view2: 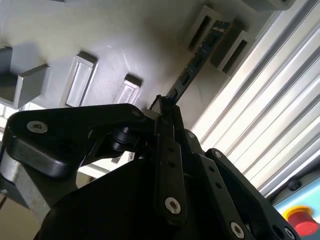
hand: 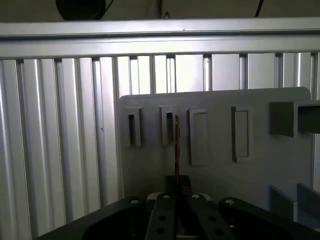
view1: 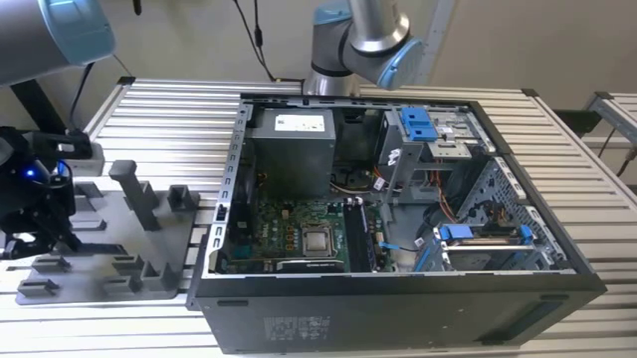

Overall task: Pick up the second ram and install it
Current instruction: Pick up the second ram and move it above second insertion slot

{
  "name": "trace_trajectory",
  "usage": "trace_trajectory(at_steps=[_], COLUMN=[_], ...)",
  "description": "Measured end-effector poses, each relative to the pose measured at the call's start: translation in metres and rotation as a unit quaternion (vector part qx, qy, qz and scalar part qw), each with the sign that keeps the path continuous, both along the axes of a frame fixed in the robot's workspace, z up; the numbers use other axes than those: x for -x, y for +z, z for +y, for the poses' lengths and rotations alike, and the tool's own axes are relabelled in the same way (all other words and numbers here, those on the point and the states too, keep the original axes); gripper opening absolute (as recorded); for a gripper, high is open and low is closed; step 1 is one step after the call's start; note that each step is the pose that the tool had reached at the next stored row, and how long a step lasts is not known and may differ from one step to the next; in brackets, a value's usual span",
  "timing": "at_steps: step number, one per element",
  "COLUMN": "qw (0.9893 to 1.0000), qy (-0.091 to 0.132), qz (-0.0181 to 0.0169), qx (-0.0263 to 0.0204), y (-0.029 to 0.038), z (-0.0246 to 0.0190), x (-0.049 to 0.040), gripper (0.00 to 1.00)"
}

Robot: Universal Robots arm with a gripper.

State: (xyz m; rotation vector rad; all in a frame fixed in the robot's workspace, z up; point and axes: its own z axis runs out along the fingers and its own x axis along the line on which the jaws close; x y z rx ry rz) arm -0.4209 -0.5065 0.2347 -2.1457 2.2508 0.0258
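1. Memory stick. The memory stick (view2: 197,57) stands on its long edge over the grey tray (hand: 215,175). Its far end lies between two upright posts (view2: 235,45) at the tray's border. In the first wrist view it appears edge-on as a thin line rising from my fingertips.

2. Claw. My claw (view2: 165,107) is pressed together on the near end of the memory stick, one finger on each flat face. Both wrist views show the fingers meeting on the stick with no gap. I cannot tell whether the stick's lower edge rests in the tray's seat or has cleared it.

3. Surroundings, referenced to the tray. The tray lies flat on a slatted metal table (view1: 159,112). The open computer case (view1: 398,313) stands just beside the tray, on the exterior view's right of it. The circuit board (view1: 289,224) lies inside the case, and the long memory slots (view1: 360,235) run beside the silver processor (view1: 318,240), well apart from the tray.

4. Progress. I judge the grasp to be made. The stick is at the tray, not at the case, so the carry across to the case and the seating in a slot are not yet done. Whether another stick already occupies a slot is too dark to tell.
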Motion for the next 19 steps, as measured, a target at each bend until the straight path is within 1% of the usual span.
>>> trace_trajectory(at_steps=[11,19], qw=[1.0,1.0], qy=[0.0,0.0], qz=[0.0,0.0], qx=[-0.0015,-0.0021], y=[0.0156,0.0299], z=[0.0,0.0], x=[0.0,0.0], gripper=[0.14,0.14])
